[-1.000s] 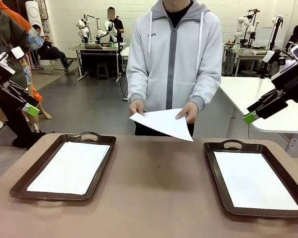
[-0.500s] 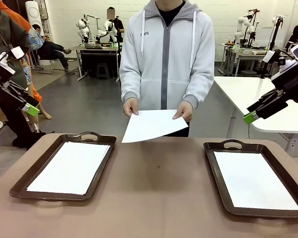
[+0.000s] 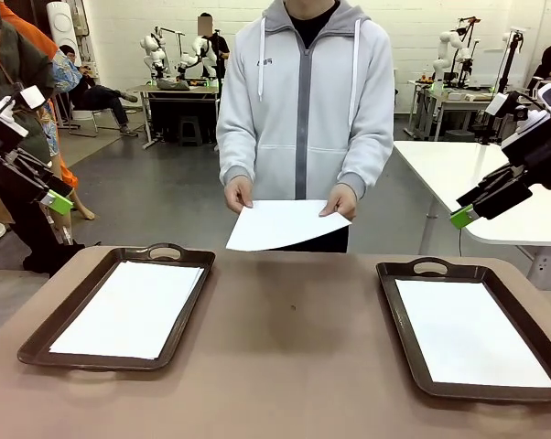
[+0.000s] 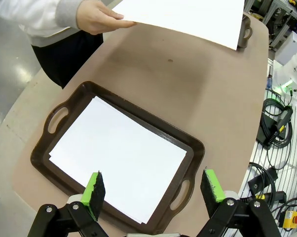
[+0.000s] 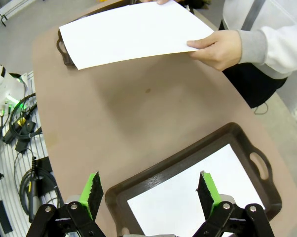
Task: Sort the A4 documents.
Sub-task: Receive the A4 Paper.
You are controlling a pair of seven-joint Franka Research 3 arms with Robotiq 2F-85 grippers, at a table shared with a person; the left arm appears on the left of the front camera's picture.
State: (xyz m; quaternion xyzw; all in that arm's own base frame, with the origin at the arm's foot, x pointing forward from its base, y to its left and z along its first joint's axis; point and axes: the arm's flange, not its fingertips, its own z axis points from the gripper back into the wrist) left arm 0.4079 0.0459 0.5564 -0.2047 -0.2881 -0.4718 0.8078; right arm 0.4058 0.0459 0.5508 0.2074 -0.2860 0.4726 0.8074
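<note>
A person at the far side holds a blank white A4 document (image 3: 283,224) in both hands over the table's far edge; the same sheet (image 4: 188,17) (image 5: 131,32) appears in both wrist views. White sheets (image 3: 134,306) lie in the left brown tray (image 3: 60,315), and a white sheet (image 3: 468,334) lies in the right brown tray (image 3: 399,315). My left gripper (image 3: 56,203) hangs open high at the left, above the left tray (image 4: 114,101). My right gripper (image 3: 461,217) hangs open high at the right, above the right tray (image 5: 188,160).
The brown table (image 3: 294,366) has bare room between the two trays. A white table (image 3: 459,169) stands behind at the right. Cables and a floor unit (image 4: 277,133) lie beside the table's edge.
The person has lifted the sheet slightly and levelled it, from a tilted pose to nearly flat. Both arms have stayed still.
</note>
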